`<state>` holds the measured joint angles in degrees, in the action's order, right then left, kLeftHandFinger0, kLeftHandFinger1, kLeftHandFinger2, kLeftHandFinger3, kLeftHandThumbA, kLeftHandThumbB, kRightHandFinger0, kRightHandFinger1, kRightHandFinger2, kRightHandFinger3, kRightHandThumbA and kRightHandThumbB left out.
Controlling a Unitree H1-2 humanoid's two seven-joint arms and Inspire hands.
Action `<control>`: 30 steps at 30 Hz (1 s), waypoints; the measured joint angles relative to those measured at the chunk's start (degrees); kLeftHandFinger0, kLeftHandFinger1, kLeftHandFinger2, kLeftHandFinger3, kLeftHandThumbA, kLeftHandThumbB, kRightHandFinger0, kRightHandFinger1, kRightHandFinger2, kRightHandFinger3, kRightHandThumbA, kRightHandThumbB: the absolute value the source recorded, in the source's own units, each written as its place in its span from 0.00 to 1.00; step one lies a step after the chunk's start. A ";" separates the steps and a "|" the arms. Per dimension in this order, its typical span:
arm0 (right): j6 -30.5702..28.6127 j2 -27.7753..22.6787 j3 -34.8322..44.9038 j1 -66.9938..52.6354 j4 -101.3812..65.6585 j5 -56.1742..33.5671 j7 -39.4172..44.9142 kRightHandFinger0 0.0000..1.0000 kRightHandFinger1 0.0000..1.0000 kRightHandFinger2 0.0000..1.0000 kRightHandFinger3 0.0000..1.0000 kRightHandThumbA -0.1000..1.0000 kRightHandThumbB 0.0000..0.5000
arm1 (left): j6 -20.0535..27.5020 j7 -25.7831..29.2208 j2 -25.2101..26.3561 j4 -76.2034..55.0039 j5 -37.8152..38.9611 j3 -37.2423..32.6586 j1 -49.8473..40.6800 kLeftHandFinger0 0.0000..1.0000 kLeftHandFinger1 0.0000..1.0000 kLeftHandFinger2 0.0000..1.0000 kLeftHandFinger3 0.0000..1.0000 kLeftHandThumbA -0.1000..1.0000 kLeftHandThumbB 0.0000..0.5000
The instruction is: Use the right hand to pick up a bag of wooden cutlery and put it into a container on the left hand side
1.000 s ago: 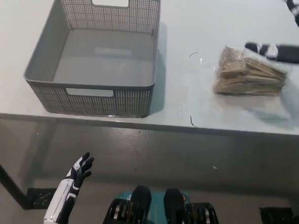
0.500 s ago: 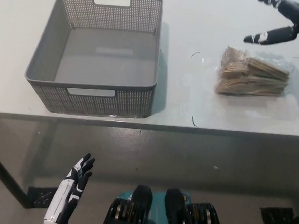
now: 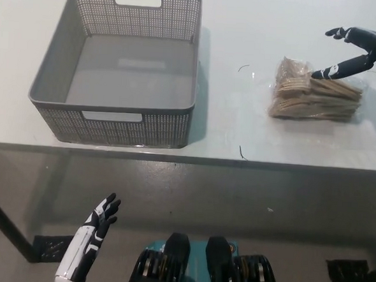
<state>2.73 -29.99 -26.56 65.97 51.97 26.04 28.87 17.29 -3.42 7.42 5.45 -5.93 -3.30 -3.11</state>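
Right hand: the black right hand (image 3: 367,48) is in at the top right, over the far right of the table, holding nothing.
Right hand's fingers: spread apart; one finger (image 3: 338,66) stretches down and left, and its tip meets the far edge of the bag. Whether it presses the plastic or sits just above it, I cannot tell.
Bag of wooden cutlery: the bag of wooden cutlery (image 3: 315,92) lies flat on the right side of the table, a clear wrap around a stack of pale wooden pieces. It is well apart from the basket and not lifted.
Writing on the bag: too small to read.
Container: the grey perforated basket (image 3: 113,104) stands upright on the left of the table with a cut-out handle at its near and far walls. Its floor is bare.
Table: a white table (image 3: 246,29); two small dark curved marks (image 3: 241,152) lie between basket and bag.
Left hand: the white left hand (image 3: 97,223) rests low at the lower left, below the table's front edge, with its dark fingers spread and gripping nothing.
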 measured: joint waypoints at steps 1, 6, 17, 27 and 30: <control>-0.06 -0.01 -0.18 0.14 0.00 0.09 0.33 1.00 1.00 1.00 1.00 0.84 1.00 | 0.00 -0.04 0.08 0.00 -0.01 0.00 0.00 1.00 1.00 1.00 1.00 0.99 0.19; -0.64 -0.01 -1.26 0.73 0.93 0.66 1.57 1.00 1.00 1.00 1.00 0.84 1.00 | 0.00 -0.10 0.46 0.09 -0.01 0.00 0.06 1.00 1.00 1.00 1.00 0.99 0.18; -2.07 -0.01 -3.16 0.88 4.01 2.61 2.51 1.00 1.00 1.00 1.00 0.85 1.00 | 0.20 -0.77 0.81 0.42 0.04 -0.09 0.54 1.00 1.00 1.00 1.00 0.98 0.17; -2.78 0.12 -3.63 1.07 7.46 3.50 2.93 1.00 1.00 1.00 1.00 0.84 1.00 | 0.57 -1.32 1.07 0.58 0.04 -0.10 1.15 1.00 1.00 1.00 1.00 0.98 0.20; -3.18 0.38 -3.79 1.07 8.14 3.80 2.96 1.00 1.00 1.00 1.00 0.83 1.00 | 0.63 -1.52 1.14 0.63 0.06 -0.10 1.26 1.00 1.00 1.00 1.00 0.98 0.22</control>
<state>-0.45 -29.60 -30.36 67.04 60.10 29.83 31.84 17.93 -4.94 8.56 6.08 -5.87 -3.40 -1.86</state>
